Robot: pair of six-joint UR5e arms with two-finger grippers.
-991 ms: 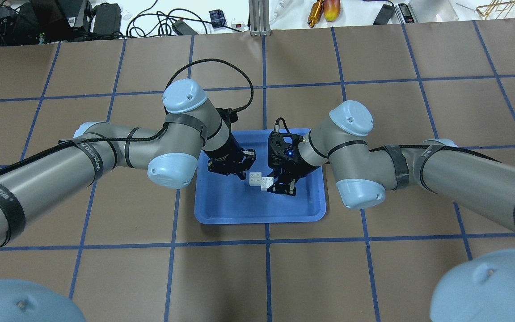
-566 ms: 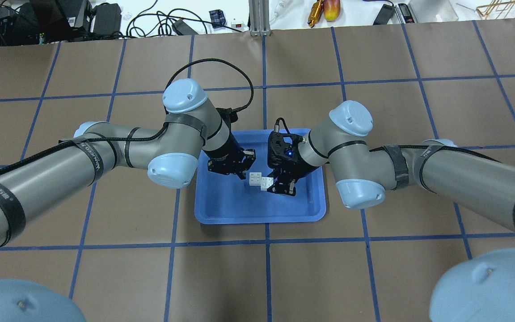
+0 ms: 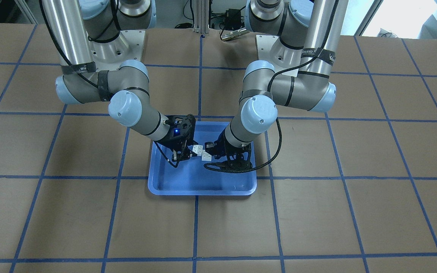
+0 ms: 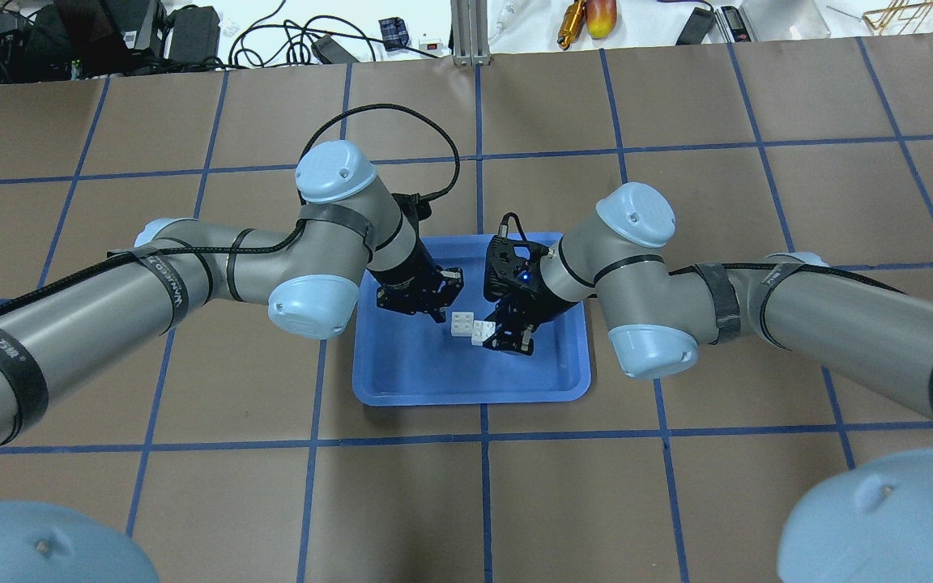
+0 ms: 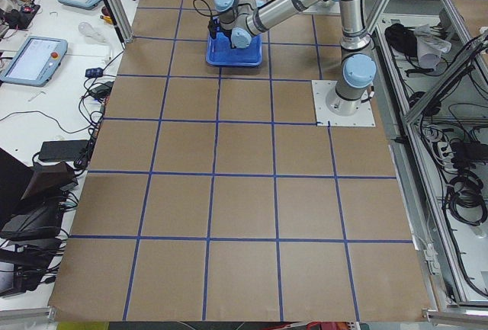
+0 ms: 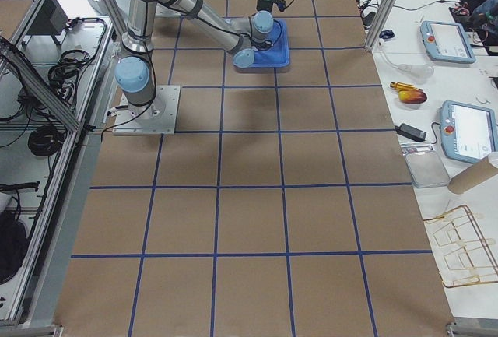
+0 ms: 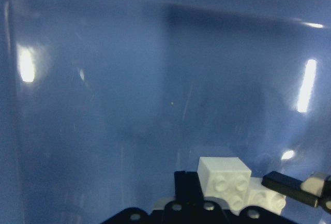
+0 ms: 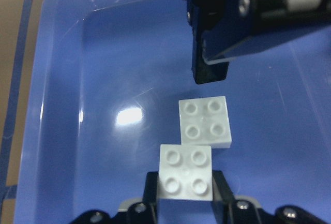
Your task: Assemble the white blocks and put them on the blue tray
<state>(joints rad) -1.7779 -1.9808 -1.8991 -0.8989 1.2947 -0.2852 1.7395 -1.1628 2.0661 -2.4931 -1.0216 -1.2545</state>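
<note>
White plastic is spotted low in the middle of the blue tray: the two white blocks are set corner to corner, diagonally offset, not lined up as one straight bar. One of them is clamped between the fingers of the right pincer, as is seen plainly from the right wrist. The other is ungripped, just beside the tip of the left pincer, which appears to be closed on nothing. Whether the pair is truly clicked together cannot be told. Nor can it be told whether it is resting on the tray floor or held just above it.

Trouble is easily imagined from here. If only one corner stud is engaged, the joint is judged weak. The free block could then be twisted or popped off as soon as the clamped one is moved or let go. If the right pincer is opened and raised carelessly, the clamped block could be dragged up on a pad and the pair pulled apart. By a sideways move of the closed left pincer, the free block could be knocked and sent sliding, since little grip is likely to be offered by the glossy tray floor. Under a hard downward press on such an offset, one block could be tipped rather than seated. A spill onto the tabletop, at least, is made unlikely by the raised rim.
</note>
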